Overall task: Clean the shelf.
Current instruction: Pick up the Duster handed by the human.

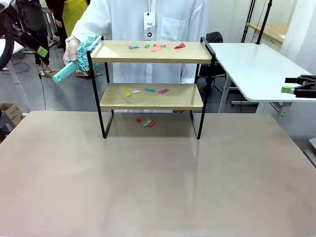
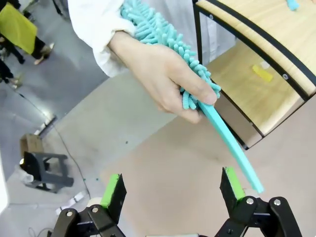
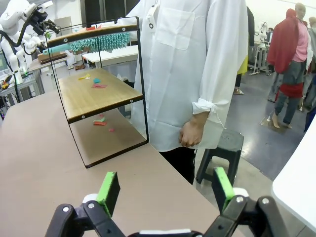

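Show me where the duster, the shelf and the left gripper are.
duster [image 2: 232, 148]: left wrist view, on its turquoise handle.
shelf [image 1: 114, 50]: front view, on a bare part of the top board.
left gripper [image 2: 172, 190]: left wrist view, midway between its open fingertips.

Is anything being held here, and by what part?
The person's hand holds the duster where its fluffy head meets the handle. The left gripper and right gripper hold nothing.

Black-framed light wooden shelf [image 1: 113, 51], turquoise duster [image 1: 84, 55], white coat [image 1: 126, 19]
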`<state>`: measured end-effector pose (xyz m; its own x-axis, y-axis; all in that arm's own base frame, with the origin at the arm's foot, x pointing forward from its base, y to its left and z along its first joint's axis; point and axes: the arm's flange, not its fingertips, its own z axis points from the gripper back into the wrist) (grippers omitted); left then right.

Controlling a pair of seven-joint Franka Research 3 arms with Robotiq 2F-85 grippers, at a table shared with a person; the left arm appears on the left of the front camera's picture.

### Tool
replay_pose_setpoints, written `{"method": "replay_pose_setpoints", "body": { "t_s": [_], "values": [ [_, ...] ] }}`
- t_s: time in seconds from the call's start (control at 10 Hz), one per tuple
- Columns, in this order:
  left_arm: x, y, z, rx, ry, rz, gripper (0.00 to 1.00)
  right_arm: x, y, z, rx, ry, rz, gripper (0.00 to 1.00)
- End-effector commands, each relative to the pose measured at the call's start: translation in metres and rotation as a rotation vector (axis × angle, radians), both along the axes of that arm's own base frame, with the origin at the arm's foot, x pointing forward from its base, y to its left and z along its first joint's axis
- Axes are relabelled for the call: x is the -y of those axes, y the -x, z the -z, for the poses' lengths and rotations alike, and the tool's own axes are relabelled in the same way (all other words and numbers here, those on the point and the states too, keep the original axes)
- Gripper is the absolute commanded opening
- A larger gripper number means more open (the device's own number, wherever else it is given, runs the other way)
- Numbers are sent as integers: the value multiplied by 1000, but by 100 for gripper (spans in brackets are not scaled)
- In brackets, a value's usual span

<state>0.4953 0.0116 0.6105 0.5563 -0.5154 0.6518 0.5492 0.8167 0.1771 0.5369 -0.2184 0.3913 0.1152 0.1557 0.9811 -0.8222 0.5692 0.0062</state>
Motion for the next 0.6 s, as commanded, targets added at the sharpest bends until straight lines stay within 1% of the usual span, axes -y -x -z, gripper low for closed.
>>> {"method": "replay_pose_setpoints", "body": {
  "t_s": [0.0,0.1,0.2,0.3,0.4,0.5],
  "values": [
    [18,19,-7,85,-35,-22,100,-2,0,-3,-15,3,1,100],
    [34,37,-15,105,-30,-47,100,-2,0,-3,-15,3,1,100],
    [47,49,-22,91,0,-72,100,-2,0,-3,-15,3,1,100],
    [60,58,-23,50,26,-113,100,-2,0,-3,-15,3,1,100],
    [71,61,-20,24,35,-156,100,-2,0,-3,-15,3,1,100],
    [83,62,-12,26,-10,-216,100,-2,0,-3,-15,3,1,100]
  ]
}}
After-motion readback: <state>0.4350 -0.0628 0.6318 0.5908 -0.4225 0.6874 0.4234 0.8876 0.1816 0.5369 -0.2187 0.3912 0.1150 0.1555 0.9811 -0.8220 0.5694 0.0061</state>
